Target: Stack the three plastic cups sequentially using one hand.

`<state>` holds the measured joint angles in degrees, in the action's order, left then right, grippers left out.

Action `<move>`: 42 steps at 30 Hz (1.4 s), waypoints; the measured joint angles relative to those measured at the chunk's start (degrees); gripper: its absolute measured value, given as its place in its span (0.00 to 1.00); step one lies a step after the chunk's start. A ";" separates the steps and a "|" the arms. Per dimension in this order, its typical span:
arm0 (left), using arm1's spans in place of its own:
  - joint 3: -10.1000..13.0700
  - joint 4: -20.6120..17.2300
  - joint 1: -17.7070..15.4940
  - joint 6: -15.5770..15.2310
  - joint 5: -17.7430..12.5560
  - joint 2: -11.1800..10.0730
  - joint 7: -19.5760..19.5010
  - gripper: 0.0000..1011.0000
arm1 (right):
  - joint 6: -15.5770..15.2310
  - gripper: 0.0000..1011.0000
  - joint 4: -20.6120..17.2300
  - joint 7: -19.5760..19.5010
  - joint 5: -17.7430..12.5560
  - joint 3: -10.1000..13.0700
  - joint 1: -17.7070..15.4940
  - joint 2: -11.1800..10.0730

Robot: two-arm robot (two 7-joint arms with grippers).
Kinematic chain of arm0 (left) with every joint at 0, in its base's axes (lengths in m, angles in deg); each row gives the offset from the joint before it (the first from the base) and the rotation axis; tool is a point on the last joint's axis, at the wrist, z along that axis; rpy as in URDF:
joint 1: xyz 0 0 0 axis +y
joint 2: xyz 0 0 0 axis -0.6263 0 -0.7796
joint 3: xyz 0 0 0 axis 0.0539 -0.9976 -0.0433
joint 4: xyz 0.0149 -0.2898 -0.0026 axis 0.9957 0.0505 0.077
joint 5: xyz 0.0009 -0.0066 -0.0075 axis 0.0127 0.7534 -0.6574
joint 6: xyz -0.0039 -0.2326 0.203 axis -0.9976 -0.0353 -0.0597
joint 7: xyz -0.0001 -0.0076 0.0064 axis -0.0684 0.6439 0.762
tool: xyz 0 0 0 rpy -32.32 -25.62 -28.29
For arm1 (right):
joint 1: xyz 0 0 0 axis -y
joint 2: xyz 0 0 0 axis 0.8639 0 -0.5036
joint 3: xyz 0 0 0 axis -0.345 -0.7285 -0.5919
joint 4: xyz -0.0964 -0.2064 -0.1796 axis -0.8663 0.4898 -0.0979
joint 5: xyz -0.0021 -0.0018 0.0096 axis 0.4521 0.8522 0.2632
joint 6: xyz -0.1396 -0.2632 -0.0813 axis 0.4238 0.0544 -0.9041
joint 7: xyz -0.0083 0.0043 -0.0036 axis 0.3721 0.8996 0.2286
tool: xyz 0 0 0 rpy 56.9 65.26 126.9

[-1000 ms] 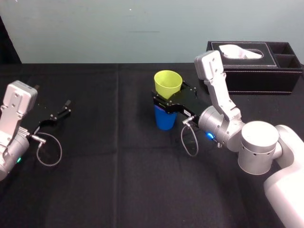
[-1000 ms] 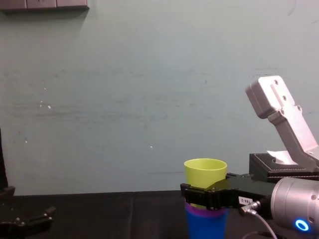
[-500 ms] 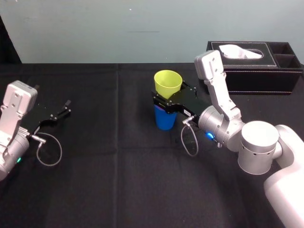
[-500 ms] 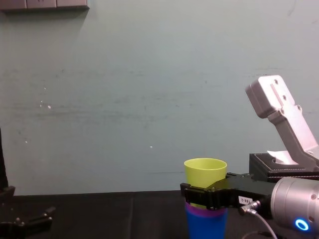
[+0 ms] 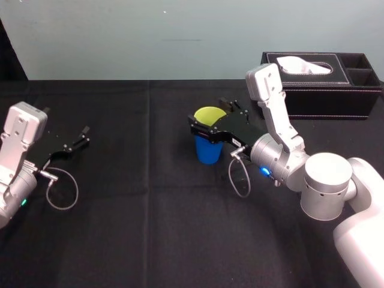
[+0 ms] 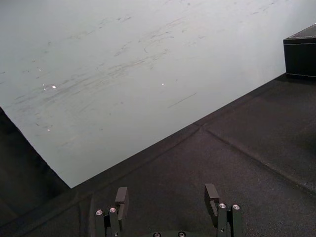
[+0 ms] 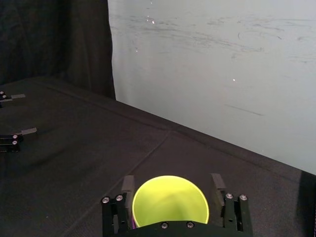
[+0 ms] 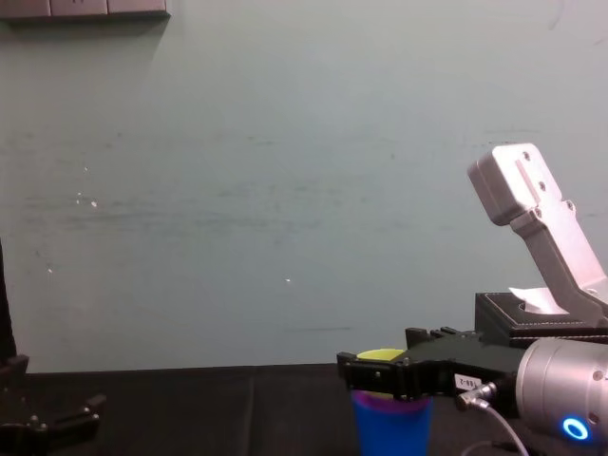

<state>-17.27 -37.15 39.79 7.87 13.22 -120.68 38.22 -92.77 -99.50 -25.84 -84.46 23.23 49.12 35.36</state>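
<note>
Stack: blue cup (image 5: 208,153) stands upright near the middle of the worktop (image 5: 132,198). The purple cup (image 8: 391,405) is nested in it and shows as a thin band. The yellow-green cup (image 7: 170,200) sits inside both, its rim just proud.
Right pincer (image 5: 208,117): level with the yellow-green rim, one finger on each side, released; the right wrist view shows a slim gap beside one finger.
Key relation: the stack's long axis is vertical and the pincer reaches in level from the robot's right, so the cups lie between its fingers. The clear way out is probably back along the arm.
Nearer arm: right; the left pincer (image 6: 167,195) is parked, spread, well apart at the worktop's left.
Risk: a sideways drag could tip the stack.
</note>
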 joint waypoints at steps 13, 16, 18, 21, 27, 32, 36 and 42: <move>0.00 0.00 0.00 0.00 0.00 0.00 0.00 1.00 | 0.00 0.99 0.00 0.00 0.00 0.00 0.00 0.00; 0.00 0.00 0.00 0.00 0.00 0.00 0.00 1.00 | 0.00 0.99 0.01 0.00 0.00 0.00 0.00 0.00; 0.00 0.00 0.00 0.00 0.00 0.00 0.00 1.00 | 0.00 0.99 0.00 0.00 0.00 0.00 0.00 0.00; 0.00 0.00 0.00 0.00 0.00 0.00 0.00 1.00 | 0.00 0.99 0.01 0.01 0.00 0.00 0.00 0.00; 0.00 0.00 0.00 0.00 0.00 0.00 0.00 1.00 | 1.34 0.99 -1.48 -0.78 0.04 0.89 -1.04 -0.11; 0.00 0.00 0.00 0.00 0.00 0.00 0.00 1.00 | 2.80 0.99 -3.30 -2.54 0.46 1.97 -2.46 0.02; 0.00 0.00 0.00 -0.01 0.00 0.00 0.00 1.00 | 4.01 0.99 -4.88 -4.01 0.97 3.00 -3.96 0.23; 0.00 0.00 0.00 0.00 0.00 0.00 0.00 1.00 | 5.44 0.99 -7.28 -6.60 1.46 5.54 -6.58 0.76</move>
<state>-17.27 -37.16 39.79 7.87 13.23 -120.68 38.22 -87.33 -106.79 -32.44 -83.00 28.78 42.53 36.12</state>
